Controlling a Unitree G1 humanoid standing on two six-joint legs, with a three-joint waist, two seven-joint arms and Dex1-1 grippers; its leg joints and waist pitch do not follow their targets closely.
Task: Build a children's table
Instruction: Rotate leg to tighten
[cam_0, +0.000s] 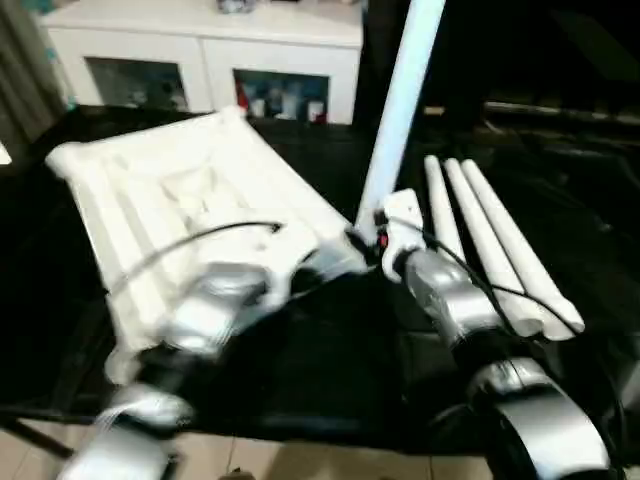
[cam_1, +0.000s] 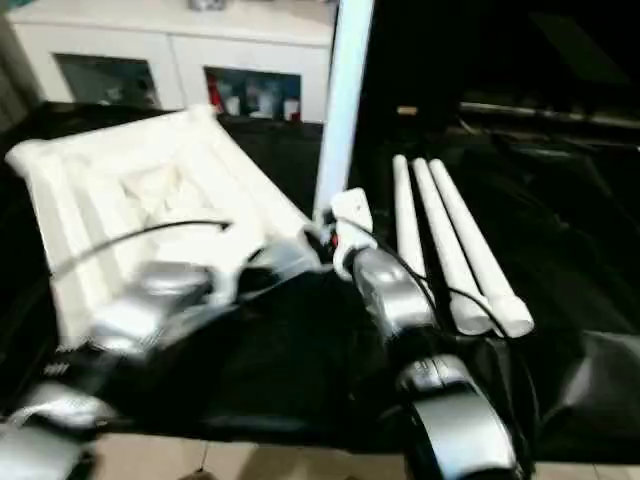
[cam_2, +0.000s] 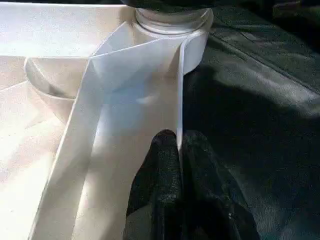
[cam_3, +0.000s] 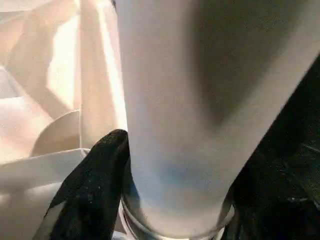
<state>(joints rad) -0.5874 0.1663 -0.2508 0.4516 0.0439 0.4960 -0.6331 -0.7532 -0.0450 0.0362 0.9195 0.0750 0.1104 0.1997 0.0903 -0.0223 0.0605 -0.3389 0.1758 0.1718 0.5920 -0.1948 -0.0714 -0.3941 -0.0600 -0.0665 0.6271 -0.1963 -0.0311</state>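
The white tabletop (cam_0: 170, 190) lies upside down on the black table, ribbed underside up. One white leg (cam_0: 400, 100) stands upright in its near right corner socket (cam_2: 172, 22). My right gripper (cam_0: 375, 240) is shut on this leg (cam_3: 175, 110) just above the socket, one black finger (cam_3: 95, 185) pressed against its side. My left gripper (cam_2: 177, 137) is shut on the tabletop's thin rim wall (cam_2: 179, 90) a short way from that corner. Three more legs (cam_0: 490, 240) lie side by side on the table to the right.
A white glass-door cabinet (cam_0: 200, 50) stands behind the table. Black cloth (cam_0: 330, 360) covers the table; its front edge runs close to my forearms, with pale floor (cam_0: 300, 465) below. A thin black cable (cam_0: 200, 240) crosses over the tabletop.
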